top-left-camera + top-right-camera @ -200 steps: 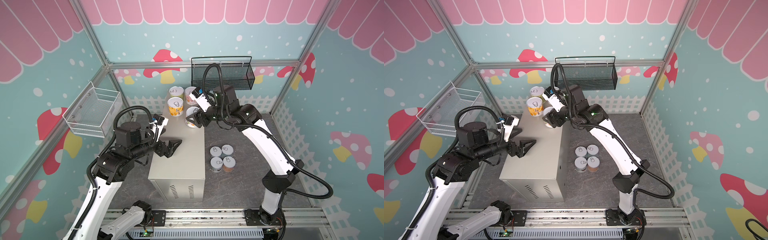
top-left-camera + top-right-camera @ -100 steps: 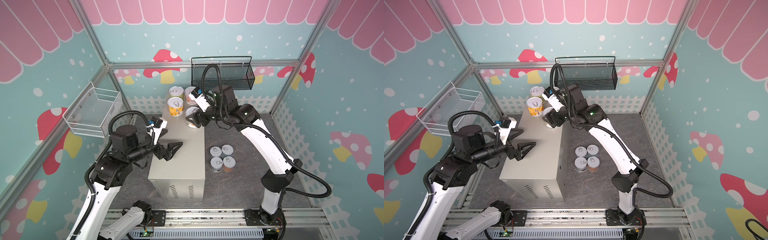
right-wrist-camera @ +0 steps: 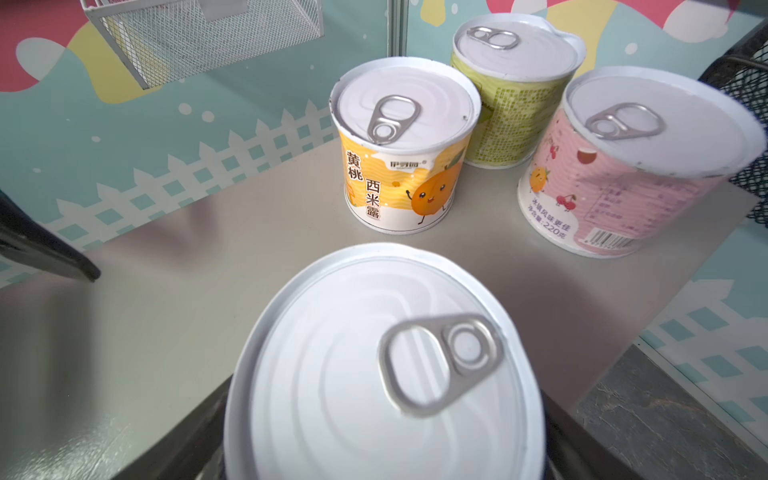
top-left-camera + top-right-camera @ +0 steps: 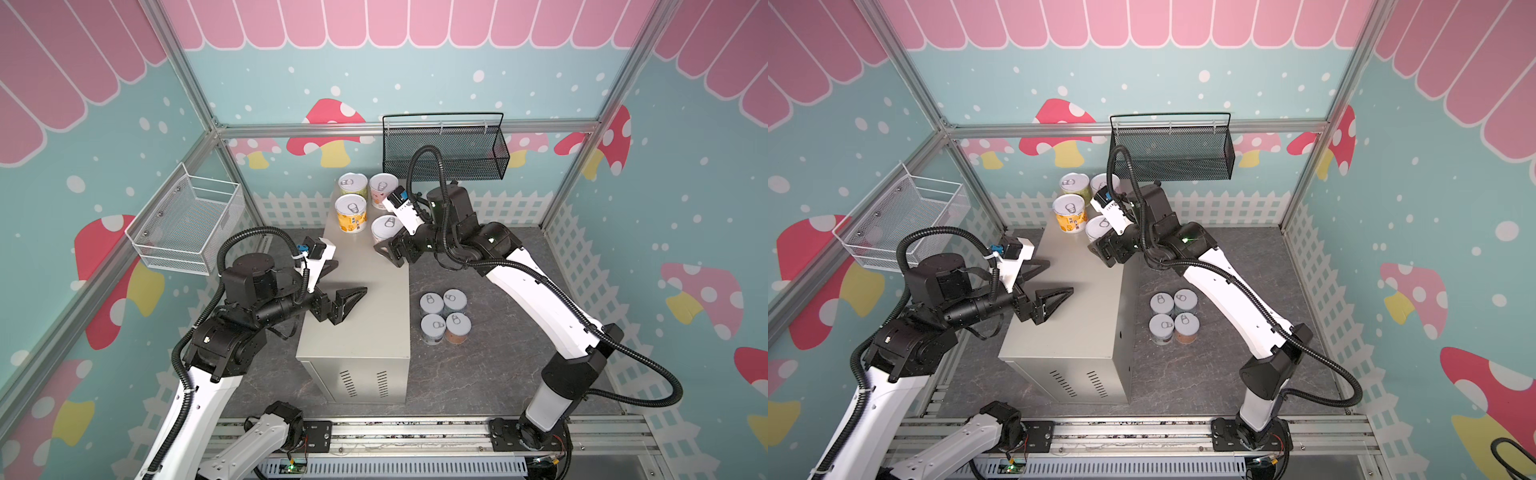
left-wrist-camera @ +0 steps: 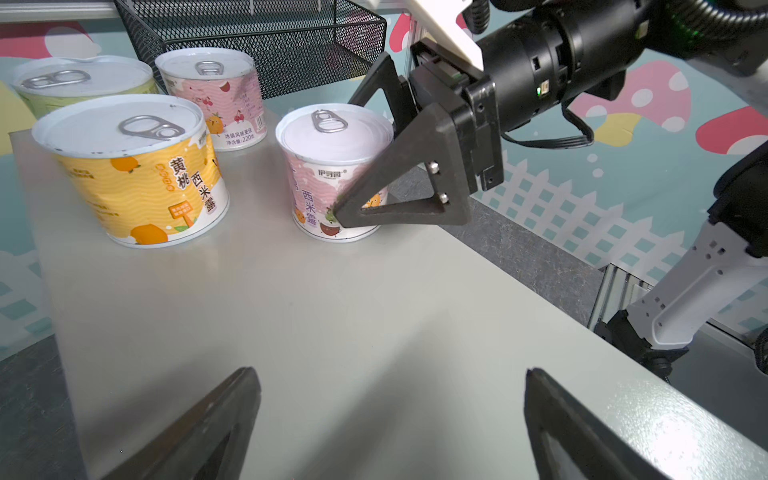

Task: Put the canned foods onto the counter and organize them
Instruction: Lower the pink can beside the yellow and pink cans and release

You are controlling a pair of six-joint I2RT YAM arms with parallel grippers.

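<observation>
Cans like this short pink-labelled tin [image 5: 332, 133] on the beige-grey metal surface [image 5: 291, 291] seem rigid, smooth, weighty: hold mid-wall; right gripper [image 5: 328, 174] straddles it, pinch unclear; left gripper [image 4: 351, 276] spread.

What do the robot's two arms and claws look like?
The left arm and right arm have white shells between chunky black joints, with ribbed black cables looping alongside. The left claw and right claw each have two black triangular fingers. A small green light glows on the right arm.
</observation>
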